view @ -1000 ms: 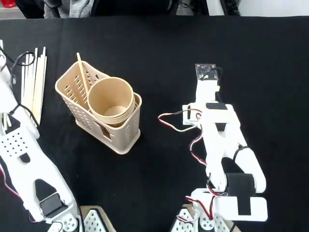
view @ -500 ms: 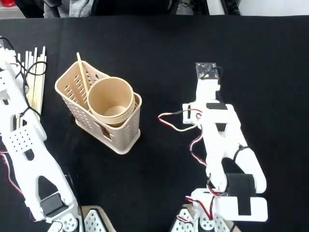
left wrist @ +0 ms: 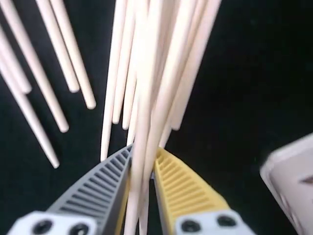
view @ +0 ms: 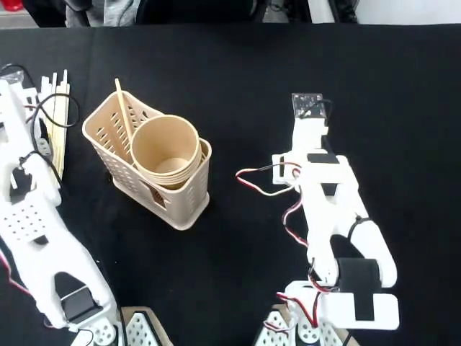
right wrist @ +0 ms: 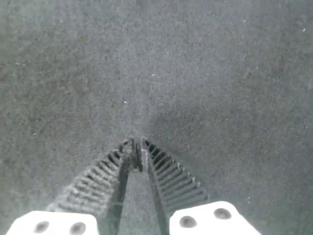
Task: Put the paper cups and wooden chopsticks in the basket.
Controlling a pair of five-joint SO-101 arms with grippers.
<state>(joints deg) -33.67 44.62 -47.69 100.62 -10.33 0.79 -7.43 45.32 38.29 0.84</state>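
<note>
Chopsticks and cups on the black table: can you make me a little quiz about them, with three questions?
1. True or false: the paper cups sit inside the basket.
2. Which tool is shut on wooden chopsticks? A: left tool. B: right tool.
3. Fill in: ___ chopstick stands in the basket beside the cups.
Key: 1 true; 2 A; 3 one.
</note>
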